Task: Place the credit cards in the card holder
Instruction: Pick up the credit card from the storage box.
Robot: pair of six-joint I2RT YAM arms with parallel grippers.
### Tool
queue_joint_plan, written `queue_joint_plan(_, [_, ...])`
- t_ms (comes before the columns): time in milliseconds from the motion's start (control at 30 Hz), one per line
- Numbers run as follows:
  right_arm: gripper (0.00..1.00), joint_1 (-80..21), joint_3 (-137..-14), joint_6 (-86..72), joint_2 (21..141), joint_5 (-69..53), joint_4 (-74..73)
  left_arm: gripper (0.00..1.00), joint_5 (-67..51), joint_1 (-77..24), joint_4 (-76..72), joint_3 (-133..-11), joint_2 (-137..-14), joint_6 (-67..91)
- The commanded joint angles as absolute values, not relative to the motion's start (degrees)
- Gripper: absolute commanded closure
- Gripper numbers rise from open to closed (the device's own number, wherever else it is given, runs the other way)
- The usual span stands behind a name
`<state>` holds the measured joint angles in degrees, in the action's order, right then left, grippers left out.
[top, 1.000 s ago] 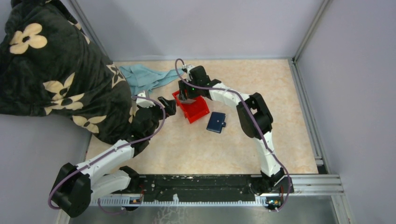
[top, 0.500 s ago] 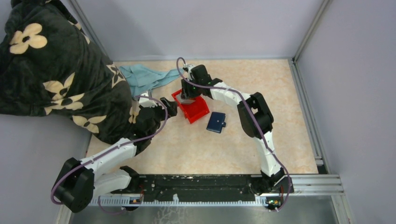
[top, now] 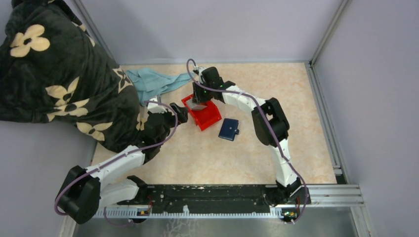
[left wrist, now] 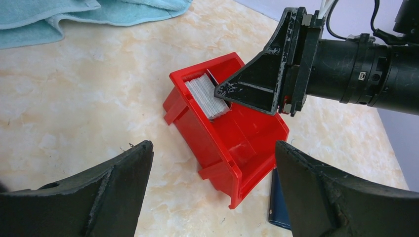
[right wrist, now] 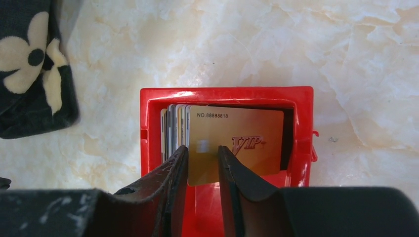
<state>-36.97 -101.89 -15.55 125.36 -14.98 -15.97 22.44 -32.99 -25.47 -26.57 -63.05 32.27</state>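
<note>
The right gripper point(right wrist: 203, 150) dips into the red bin point(right wrist: 222, 93), which sits left of centre toward the bench's far edge. Its fingers are a narrow slit apart at the credit cards point(right wrist: 170, 128), which stand on edge in the bin. The gold VIP card point(right wrist: 247, 143) at the front shows through the slit. The left gripper point(left wrist: 212, 148) hovers beside the bin, fingers spread wide and holding nothing. The card holder point(top: 229, 129) lies shut on the bench, just right of the bin. A blue towel point(top: 150, 81) is bunched in the far left corner.
</note>
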Motion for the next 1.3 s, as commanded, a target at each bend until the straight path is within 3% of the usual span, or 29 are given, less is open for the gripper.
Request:
queue_joint_plan(0, [0.72,-37.48,-104.93,-14.20,123.30,-13.17,-15.96,0.02,22.44,-32.72,-25.69,-28.54,-62.84,32.35])
queue_joint_plan(433, [0.88,-38.77,-104.70,-7.55,120.05,-2.14,-17.36,0.00,24.07,-32.72,-22.19,-31.10,-63.39,32.19])
queue_joint_plan(600, [0.99,-38.80,-104.25,-4.89,118.48,0.34,-16.24,0.00,24.28,-32.70,-18.70,-34.17,-64.85,30.89])
queue_joint_plan(967, [1.00,-38.82,-99.59,-1.68,110.45,2.36,-13.57,0.00,23.09,-32.22,-12.34,-41.18,-67.27,29.98])
queue_joint_plan(1167, [1.00,-38.85,-92.56,-2.49,100.07,1.79,-14.51,0.00,14.17,-30.34,-13.88,-40.72,-65.01,29.27])
queue_joint_plan(1267, [1.00,-38.86,-86.82,-4.81,91.41,-3.80,-18.99,0.00,1.05,-27.96,-16.74,-39.25,-63.74,27.00])
